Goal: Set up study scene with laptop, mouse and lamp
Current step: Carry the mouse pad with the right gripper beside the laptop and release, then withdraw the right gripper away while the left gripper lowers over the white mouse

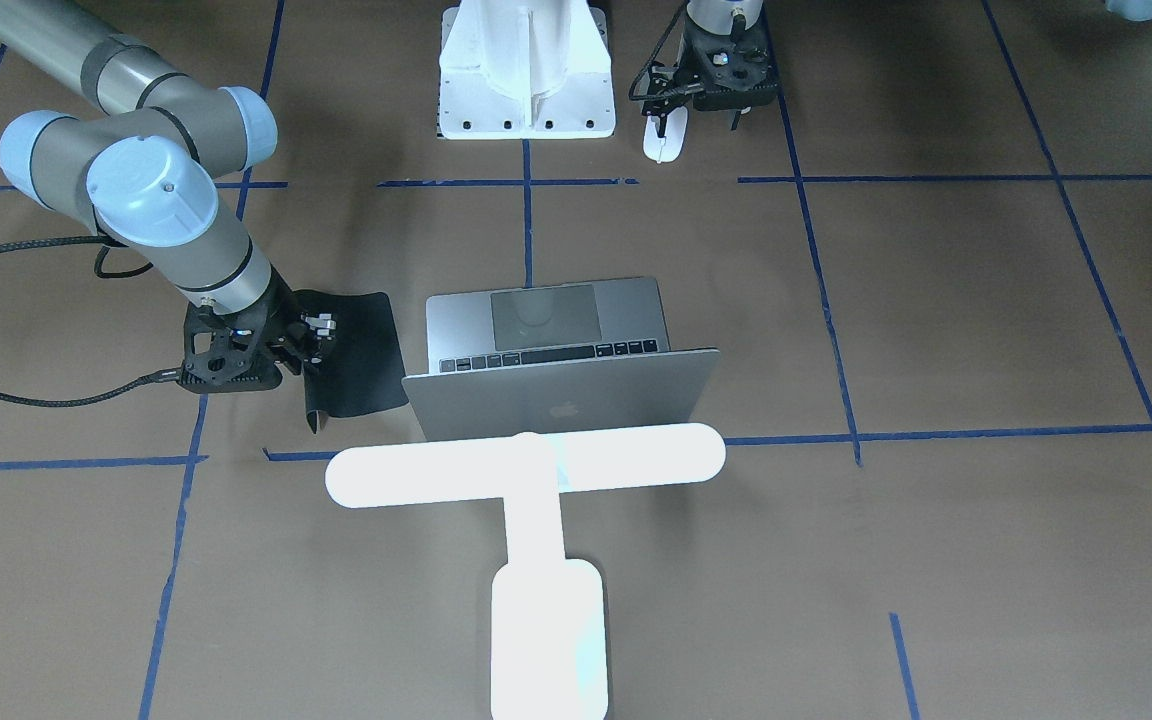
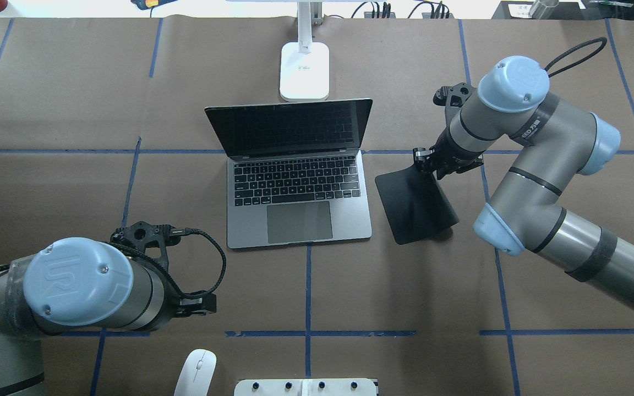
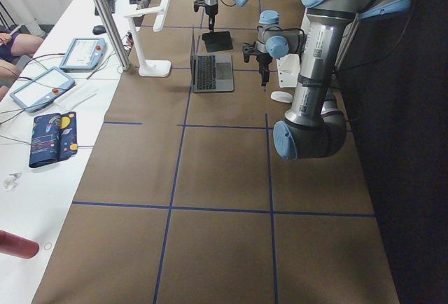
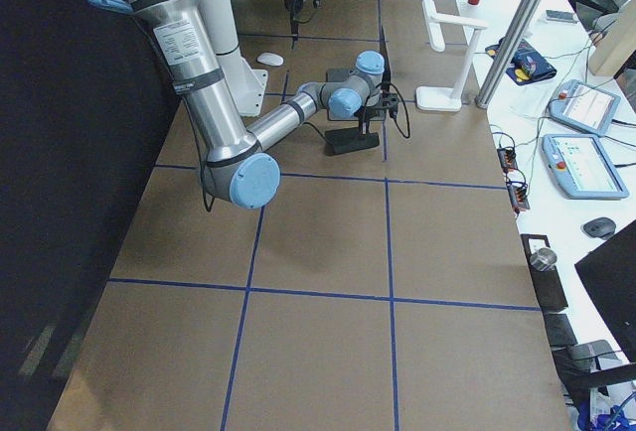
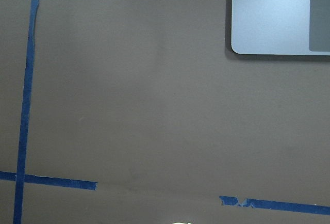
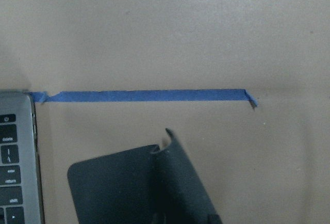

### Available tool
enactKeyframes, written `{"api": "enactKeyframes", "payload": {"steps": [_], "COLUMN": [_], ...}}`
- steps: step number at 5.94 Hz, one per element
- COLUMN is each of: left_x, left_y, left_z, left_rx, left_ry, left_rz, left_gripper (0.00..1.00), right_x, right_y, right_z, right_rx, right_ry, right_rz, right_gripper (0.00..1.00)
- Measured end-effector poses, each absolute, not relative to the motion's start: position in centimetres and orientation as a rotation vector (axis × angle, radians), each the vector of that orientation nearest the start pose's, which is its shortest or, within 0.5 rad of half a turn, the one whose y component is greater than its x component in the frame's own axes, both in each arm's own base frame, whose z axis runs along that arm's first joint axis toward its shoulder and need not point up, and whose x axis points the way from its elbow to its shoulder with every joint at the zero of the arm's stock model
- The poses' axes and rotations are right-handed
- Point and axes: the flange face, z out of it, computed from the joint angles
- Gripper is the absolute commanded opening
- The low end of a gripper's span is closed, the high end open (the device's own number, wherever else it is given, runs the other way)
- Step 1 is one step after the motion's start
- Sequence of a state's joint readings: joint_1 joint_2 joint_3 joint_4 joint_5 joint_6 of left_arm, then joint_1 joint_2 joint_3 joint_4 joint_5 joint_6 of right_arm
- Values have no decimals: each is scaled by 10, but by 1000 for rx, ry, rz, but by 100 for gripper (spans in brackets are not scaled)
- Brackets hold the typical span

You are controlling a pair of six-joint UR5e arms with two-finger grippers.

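The silver-grey laptop (image 2: 298,203) stands open at the table's middle, its lid toward the white lamp (image 1: 526,465), whose base (image 2: 304,69) sits just behind it. The white mouse (image 2: 195,371) lies near the robot's edge, left of the stand. My left gripper (image 1: 696,125) hangs well above the table beside the mouse (image 1: 664,140), fingers apart, nothing between them. My right gripper (image 2: 424,162) is shut on the right edge of a black mat (image 2: 413,206) right of the laptop. That edge is lifted and the mat curls up (image 6: 170,182).
A white bolted stand (image 1: 526,70) sits at the robot's side of the table. Blue tape lines (image 2: 309,297) grid the brown surface. Tablets, a pouch and cables (image 3: 52,87) lie on the white bench beyond the lamp.
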State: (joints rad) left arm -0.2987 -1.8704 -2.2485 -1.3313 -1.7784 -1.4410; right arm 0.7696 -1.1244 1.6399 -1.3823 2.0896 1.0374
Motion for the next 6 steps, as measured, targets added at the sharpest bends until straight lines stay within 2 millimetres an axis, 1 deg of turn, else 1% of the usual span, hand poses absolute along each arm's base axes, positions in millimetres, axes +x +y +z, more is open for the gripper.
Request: {"api": "enactKeyframes", "payload": {"steps": [1,2,4,6], "left_x": [432,438,460,486], "left_y": [-246,-236,-202,-181], "left_z": [254,261,277,293], "left_rx": [-35,-36,-13,3], "left_ry": [749,738,747,786], "left_rz": [-54,-8,85,130], "left_gripper": [100,100,100,100], "right_x": [-401,-381,-337,-293], "right_y": [-526,-536,-558,-575], "right_z": [354,356,357,362], "right_rx": [6,-19,-53,-31], "right_ry": [-858,-876,-879,-830], "right_rz": [56,76,131,105], "right_gripper": [100,100,100,100]}}
